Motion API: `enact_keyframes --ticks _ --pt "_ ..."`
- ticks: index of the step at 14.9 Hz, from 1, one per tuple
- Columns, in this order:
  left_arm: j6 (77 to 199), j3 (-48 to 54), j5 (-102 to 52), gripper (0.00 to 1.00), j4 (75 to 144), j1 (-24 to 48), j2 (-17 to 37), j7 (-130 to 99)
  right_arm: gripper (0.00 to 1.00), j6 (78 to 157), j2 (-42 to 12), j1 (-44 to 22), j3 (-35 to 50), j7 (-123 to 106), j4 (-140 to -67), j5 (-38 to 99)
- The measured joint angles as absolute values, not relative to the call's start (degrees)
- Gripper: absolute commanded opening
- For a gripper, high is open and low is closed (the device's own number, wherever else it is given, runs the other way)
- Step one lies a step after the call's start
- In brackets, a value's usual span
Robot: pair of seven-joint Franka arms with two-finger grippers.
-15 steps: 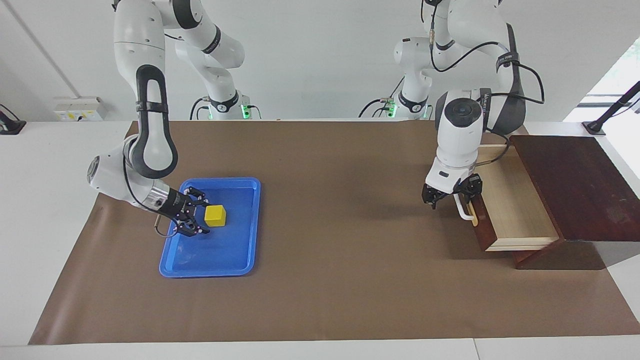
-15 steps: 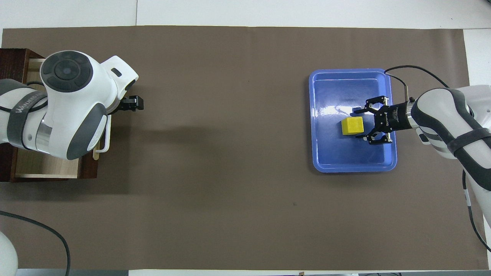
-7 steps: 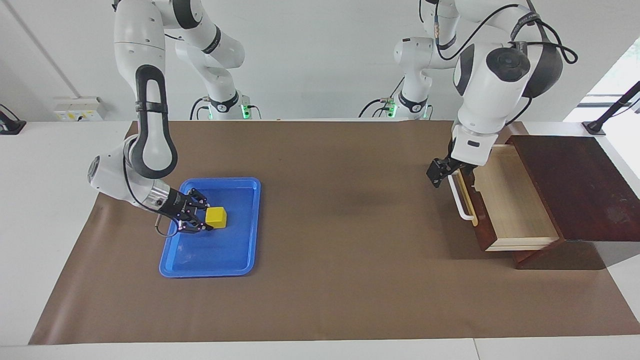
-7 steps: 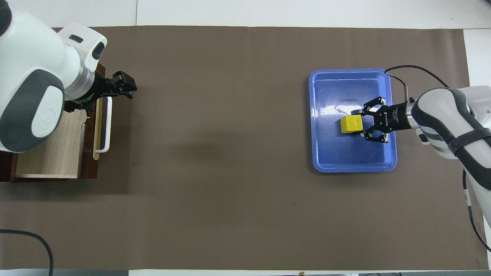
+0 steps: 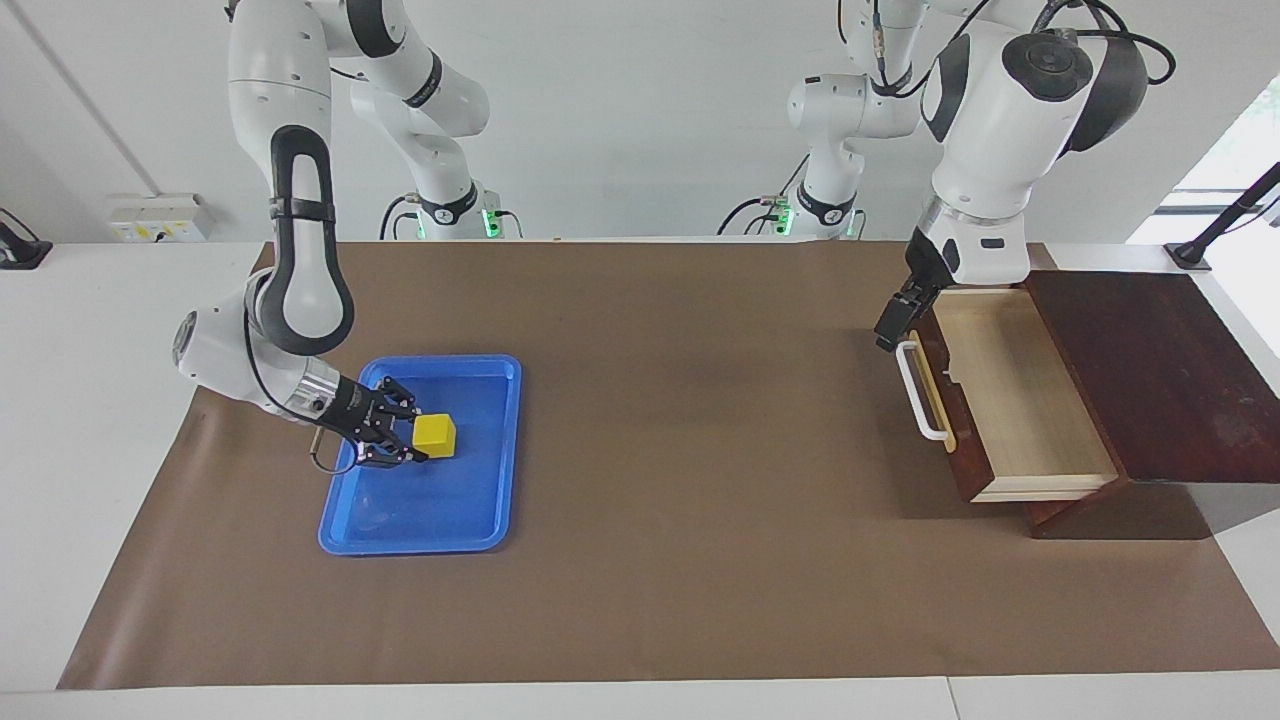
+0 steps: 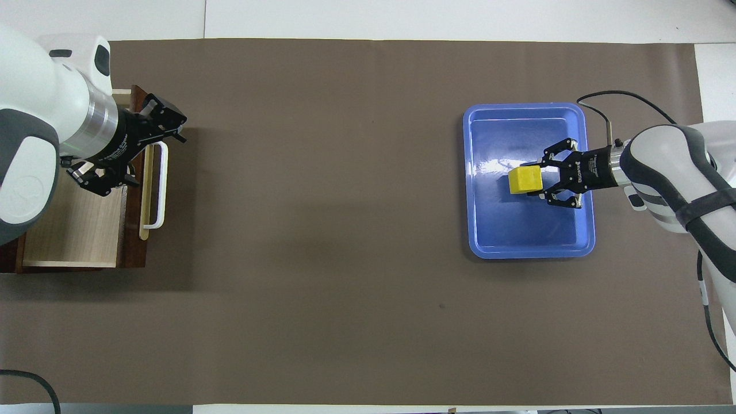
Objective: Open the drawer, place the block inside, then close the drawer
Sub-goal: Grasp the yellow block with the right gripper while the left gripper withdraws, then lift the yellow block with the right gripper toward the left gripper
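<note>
The yellow block (image 5: 434,433) sits in the blue tray (image 5: 420,510) toward the right arm's end of the table. My right gripper (image 5: 405,437) reaches in low from the side, its fingers closed against the block's sides (image 6: 524,180). The drawer (image 5: 1020,400) stands pulled open from its dark wooden box (image 5: 1150,370) at the left arm's end, its light wood interior bare. My left gripper (image 5: 892,326) is open and empty, raised over the end of the white handle (image 5: 918,392) farther from the robots, apart from it.
Brown paper (image 5: 680,450) covers the table between the tray (image 6: 517,230) and the drawer (image 6: 75,230). The left arm's wrist hangs over the drawer's end farther from the robots.
My left gripper rose away from the handle. My right gripper's fingers closed in on the block, which shifted slightly in the tray.
</note>
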State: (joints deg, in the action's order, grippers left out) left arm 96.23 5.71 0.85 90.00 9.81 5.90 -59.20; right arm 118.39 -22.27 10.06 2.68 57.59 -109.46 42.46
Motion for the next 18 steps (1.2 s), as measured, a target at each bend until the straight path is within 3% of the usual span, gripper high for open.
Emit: enact_keyframes --ticks 7,15,18 --pt "95.43 5.7 -0.96 1.0 90.14 9.11 5.55 -63.46 0.0 114.62 -22.67 0.02 2.99 73.98 -94.51 41.69" --pt "98.94 6.17 -1.12 1.0 90.57 9.81 4.72 -85.45 0.0 118.31 -26.3 -14.51 3.0 85.75 -88.29 38.54" --pt "99.86 6.38 -1.29 1.0 90.75 12.91 6.87 -95.08 0.0 121.01 -26.82 -19.63 2.94 91.62 -86.73 38.19"
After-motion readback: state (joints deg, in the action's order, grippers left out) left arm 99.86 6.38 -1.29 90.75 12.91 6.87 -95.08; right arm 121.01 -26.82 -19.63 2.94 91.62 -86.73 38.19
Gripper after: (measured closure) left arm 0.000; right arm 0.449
